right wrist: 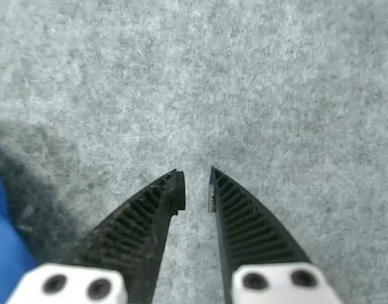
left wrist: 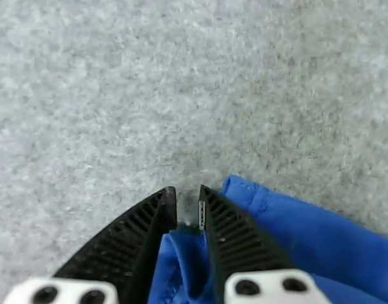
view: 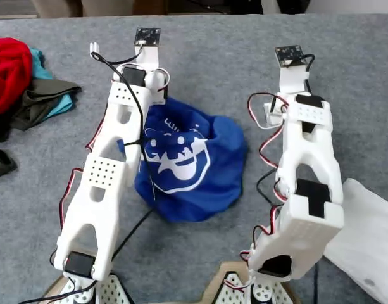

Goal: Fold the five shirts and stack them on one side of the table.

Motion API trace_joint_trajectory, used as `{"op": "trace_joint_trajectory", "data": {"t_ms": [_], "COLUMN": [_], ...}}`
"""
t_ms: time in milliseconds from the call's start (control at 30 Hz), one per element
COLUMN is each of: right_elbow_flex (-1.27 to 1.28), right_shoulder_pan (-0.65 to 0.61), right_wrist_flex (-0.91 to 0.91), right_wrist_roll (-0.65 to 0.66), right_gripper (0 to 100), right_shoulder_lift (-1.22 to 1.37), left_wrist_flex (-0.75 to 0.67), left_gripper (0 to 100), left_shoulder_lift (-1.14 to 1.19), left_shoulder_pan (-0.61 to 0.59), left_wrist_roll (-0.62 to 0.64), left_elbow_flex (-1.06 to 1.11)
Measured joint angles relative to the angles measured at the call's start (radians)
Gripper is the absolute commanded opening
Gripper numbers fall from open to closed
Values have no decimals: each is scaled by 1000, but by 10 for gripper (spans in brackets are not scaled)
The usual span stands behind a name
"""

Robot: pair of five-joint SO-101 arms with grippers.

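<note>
Left wrist view: left tool (left wrist: pixel 188 208) is at the blue shirt (left wrist: pixel 307 234); right wrist view: right tool (right wrist: pixel 197 183) gapes slightly over the table (right wrist: pixel 276 76).

Crumpled blue shirt (view: pixel 194 164) lies mid-table, other shirts (view: pixel 23 82) heaped aside.

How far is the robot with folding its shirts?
Done: maybe one. A white cloth lies flat off to one side, but I cannot tell if it is a folded shirt. In hand: nothing. Still to do: the crumpled blue shirt and the heap of red, teal and dark clothes.
</note>
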Motion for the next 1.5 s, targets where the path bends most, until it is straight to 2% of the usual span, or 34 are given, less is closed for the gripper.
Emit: {"op": "trace_joint_trajectory", "data": {"t_ms": [333,700,800,900,1133,1300,1500], "right_elbow_flex": [-6,-6,-6,-6,-6,-6,-6], "right_shoulder_pan": [0,0,0,0,0,0,0], "right_wrist_flex": [0,0,0,0,0,0,0], "right_wrist_roll": [0,0,0,0,0,0,0], "right_gripper": [83,83,83,83,83,83,83], "right_shoulder_lift": [0,0,0,0,0,0,0], "left_wrist_flex": [2,-189,-203,-173,-80,64,87], "left_gripper": [75,76,134,165,75,74,71], "left_shoulder_lift": [0,80,86,86,83,87,103], "left_shoulder_pan": [60,66,66,61,55,58,58], "left_wrist_roll": [0,0,-2,-2,-2,-2,-2], "left_elbow_flex": [-60,-15,-9,-9,-32,-160,-183]}}
